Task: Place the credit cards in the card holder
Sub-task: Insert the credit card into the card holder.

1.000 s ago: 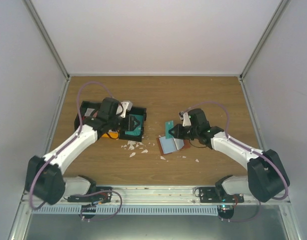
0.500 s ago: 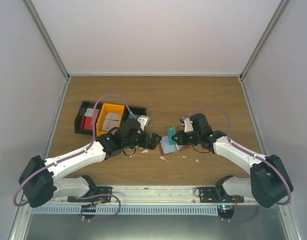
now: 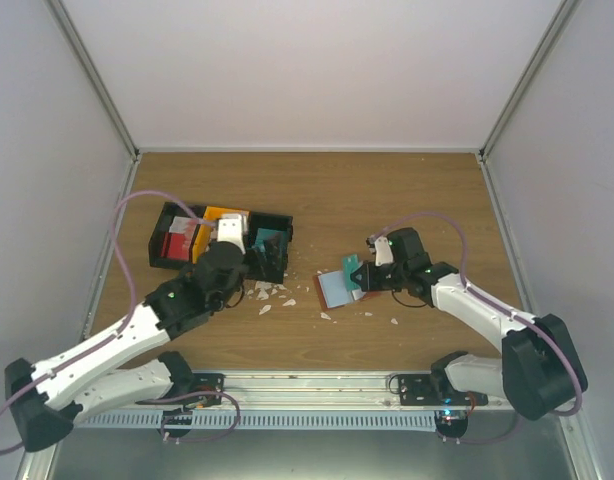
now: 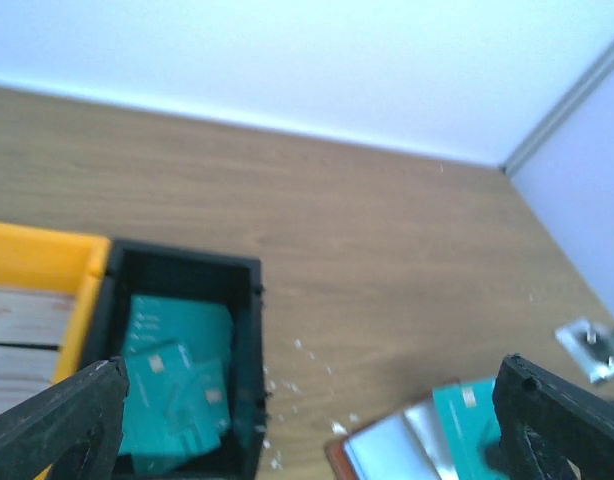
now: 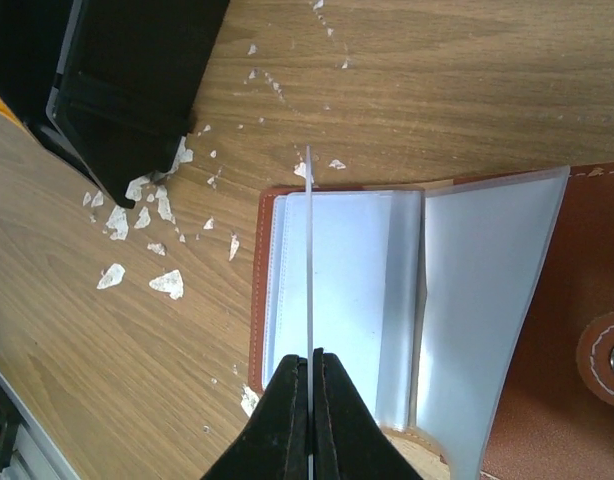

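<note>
The card holder [image 3: 332, 291] lies open at table centre, reddish-brown leather [image 5: 547, 390] with clear inner sleeves [image 5: 352, 290]. My right gripper [image 5: 310, 358] is shut on a teal credit card [image 3: 349, 269], held on edge [image 5: 309, 250] over the sleeves. In the top view that gripper [image 3: 364, 277] hovers at the holder's right side. More teal credit cards [image 4: 177, 380] lie in a black bin. My left gripper [image 4: 312, 375] is wide open and holds nothing; it hangs near the bins [image 3: 239, 258]. The holder [image 4: 402, 455] and the held card [image 4: 472, 410] also show in the left wrist view.
A black tray [image 3: 159, 240] at the left holds red cards [image 3: 175, 246], an orange bin [image 3: 223, 214] and the black bin [image 3: 274, 244]. White scraps [image 3: 269, 293] litter the wood between bins and holder. White enclosure walls stand on three sides.
My left arm swung from the bins to the holder and back to the bins, its jaws now wide open. My right gripper shifted slightly with the teal card, staying shut.
</note>
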Robot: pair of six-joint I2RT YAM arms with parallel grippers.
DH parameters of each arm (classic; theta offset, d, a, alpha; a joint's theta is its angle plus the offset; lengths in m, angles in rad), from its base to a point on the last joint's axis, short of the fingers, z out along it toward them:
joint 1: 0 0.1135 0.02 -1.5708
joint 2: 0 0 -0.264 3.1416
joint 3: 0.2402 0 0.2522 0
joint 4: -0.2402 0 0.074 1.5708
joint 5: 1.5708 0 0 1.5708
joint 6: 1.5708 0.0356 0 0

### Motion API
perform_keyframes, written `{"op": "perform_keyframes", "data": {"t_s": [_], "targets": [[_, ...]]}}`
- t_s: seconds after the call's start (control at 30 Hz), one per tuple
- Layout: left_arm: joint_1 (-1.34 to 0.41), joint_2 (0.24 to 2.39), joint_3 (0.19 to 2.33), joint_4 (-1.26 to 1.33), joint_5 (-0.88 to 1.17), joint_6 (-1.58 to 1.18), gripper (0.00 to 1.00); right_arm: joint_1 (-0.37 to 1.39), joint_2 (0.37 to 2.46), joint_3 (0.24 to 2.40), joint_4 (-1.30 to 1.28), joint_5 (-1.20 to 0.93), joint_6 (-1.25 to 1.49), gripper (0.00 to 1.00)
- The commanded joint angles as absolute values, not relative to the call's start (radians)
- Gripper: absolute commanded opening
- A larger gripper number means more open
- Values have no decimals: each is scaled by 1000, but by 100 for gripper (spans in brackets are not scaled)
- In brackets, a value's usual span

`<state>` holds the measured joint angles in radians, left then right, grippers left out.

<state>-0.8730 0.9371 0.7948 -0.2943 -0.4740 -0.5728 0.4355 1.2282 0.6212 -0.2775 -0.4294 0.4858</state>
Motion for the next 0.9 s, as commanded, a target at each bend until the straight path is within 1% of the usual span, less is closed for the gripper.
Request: {"op": "perform_keyframes", "data": {"t_s": [0.0, 0.07, 0.17, 0.27, 0.33, 0.5, 0.53, 0.67, 0.73, 0.8, 0.87], "targets": [[-822, 849, 741, -231, -497, -532, 99, 425, 1254, 642, -299, -450, 457, 0], [-821, 846, 732, -225, -416, -529, 99, 426, 1269, 646, -303, -464, 446, 1], [-820, 904, 721, -210, -240, -592, 98, 424, 1298, 655, -316, -468, 429, 0], [-832, 995, 656, -81, -38, -679, 96, 418, 1328, 646, -309, -473, 424, 0], [-849, 1066, 629, -11, 34, -723, 99, 399, 1346, 642, -307, -473, 421, 0], [-851, 1252, 647, 75, 127, -711, 99, 323, 1367, 643, -315, -489, 406, 0], [-849, 1286, 659, 89, 146, -700, 93, 312, 1368, 645, -315, -501, 400, 1], [-838, 1440, 724, 93, 206, -682, 53, 284, 1403, 657, -326, -560, 379, 1], [-836, 1504, 750, 92, 228, -680, 45, 278, 1417, 660, -327, -584, 373, 0], [-833, 1553, 769, 87, 238, -682, 42, 275, 1424, 660, -316, -623, 376, 1], [-830, 1590, 786, 70, 234, -685, 42, 274, 1434, 660, -310, -655, 380, 1]]}}
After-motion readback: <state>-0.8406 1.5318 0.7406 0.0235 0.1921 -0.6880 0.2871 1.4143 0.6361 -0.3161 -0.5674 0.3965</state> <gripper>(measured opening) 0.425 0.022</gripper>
